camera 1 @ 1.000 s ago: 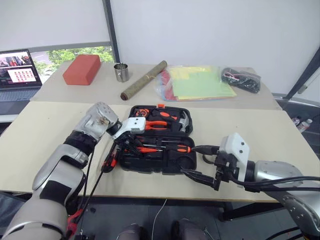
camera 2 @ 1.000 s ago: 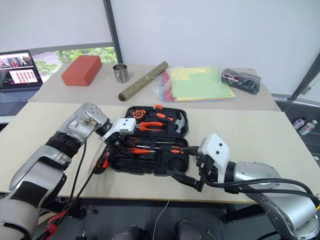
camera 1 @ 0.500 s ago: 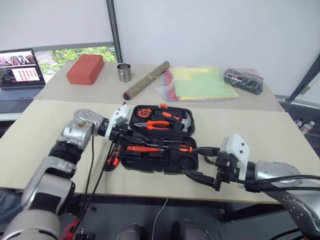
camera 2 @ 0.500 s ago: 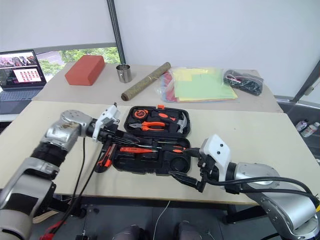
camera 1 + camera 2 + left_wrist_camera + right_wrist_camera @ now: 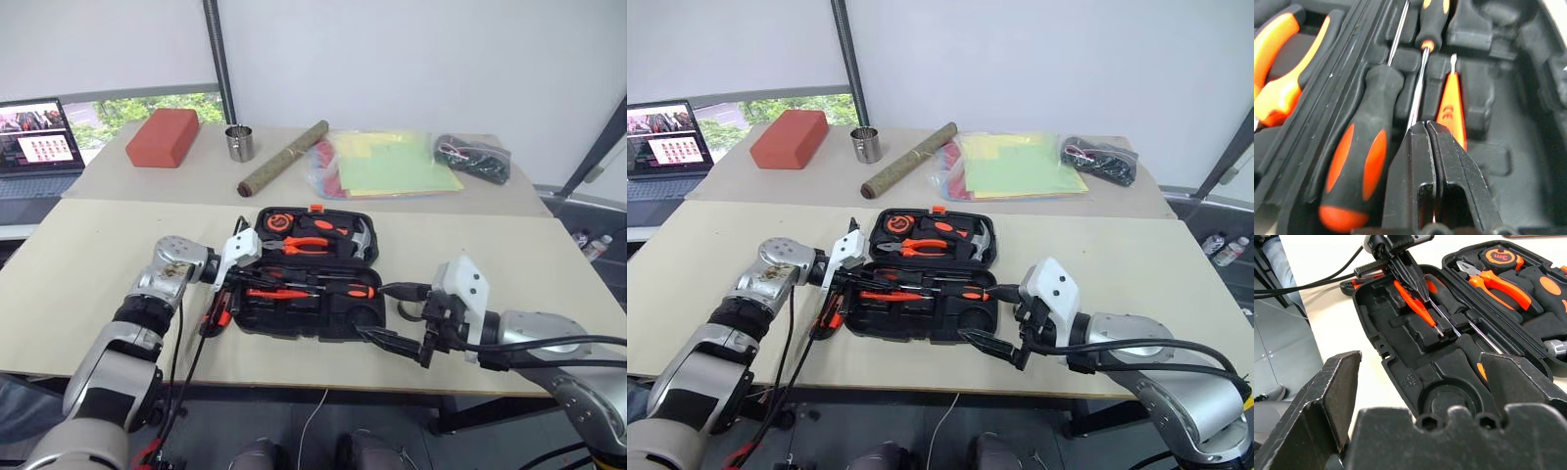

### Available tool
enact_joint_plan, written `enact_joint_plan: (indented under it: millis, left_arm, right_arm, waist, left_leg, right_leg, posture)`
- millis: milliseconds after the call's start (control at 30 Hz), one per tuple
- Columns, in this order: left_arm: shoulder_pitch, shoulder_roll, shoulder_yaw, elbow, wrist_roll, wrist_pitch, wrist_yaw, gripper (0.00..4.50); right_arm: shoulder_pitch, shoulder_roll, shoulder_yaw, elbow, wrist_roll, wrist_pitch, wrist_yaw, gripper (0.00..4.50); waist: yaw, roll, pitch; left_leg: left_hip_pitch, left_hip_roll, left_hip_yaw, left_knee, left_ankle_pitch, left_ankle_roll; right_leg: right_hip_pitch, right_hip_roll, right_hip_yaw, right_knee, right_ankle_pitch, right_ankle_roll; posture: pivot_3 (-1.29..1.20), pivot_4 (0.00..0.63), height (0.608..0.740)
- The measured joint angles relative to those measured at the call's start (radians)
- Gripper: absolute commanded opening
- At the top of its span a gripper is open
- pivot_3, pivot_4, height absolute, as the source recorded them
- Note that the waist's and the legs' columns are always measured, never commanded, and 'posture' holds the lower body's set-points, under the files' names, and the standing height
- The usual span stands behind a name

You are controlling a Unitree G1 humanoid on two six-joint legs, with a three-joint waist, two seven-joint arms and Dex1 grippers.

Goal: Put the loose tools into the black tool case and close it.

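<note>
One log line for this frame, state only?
left gripper: shut, over red screwdriver | right gripper: open | tool case: open

1. Showing matt black moulded plastic, faintly scuffed: the tool case (image 5: 1400, 357).
2. Gleaming as thin bare metal: the shaft of the screwdriver (image 5: 1418, 93); looking rubbery, matt black with glossy orange inlays, at the handle (image 5: 1359, 161) beside it.
3. Shining as brushed metal: the cup (image 5: 238, 141).
4. Looking rough and bark-like: the stick (image 5: 281, 158).
5. Appearing smooth, pale and matt: the table (image 5: 98, 245).
</note>
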State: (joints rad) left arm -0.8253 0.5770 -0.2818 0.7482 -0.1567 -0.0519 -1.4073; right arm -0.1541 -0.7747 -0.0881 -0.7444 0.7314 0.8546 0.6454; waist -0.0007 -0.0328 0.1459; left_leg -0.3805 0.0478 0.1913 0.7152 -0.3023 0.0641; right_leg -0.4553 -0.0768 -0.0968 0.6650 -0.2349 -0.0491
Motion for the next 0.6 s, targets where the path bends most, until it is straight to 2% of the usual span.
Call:
enact_joint_plan:
  millis: [467, 600]
  left_arm:
    - [0.127, 0.005, 0.103, -0.18, -0.004, 0.073, 0.056, 0.11]
    - [0.171, 0.019, 0.111, -0.227, 0.002, 0.033, 0.075, 0.11]
  right_arm:
    - [-0.056, 0.004, 0.037, 0.069, -0.022, -0.019, 0.026, 4.5]
    - [-0.059, 0.011, 0.044, 0.07, -0.024, -0.024, 0.03, 4.5]
  waist:
    - [-0.012, 0.001, -0.002]
    - [-0.013, 0.002, -0.003]
  left_leg:
    - [0.001, 0.0, 0.001, -0.001, 0.0, 0.0]
    - [0.004, 0.001, 0.001, -0.002, 0.0, 0.0]
  right_leg:
    - [0.001, 0.0, 0.001, 0.0, 0.0, 0.0]
    - [0.001, 0.0, 0.001, 0.0, 0.0, 0.0]
  posture:
    - [0.0, 0.15, 0.736]
    - [0.0, 0.15, 0.736]
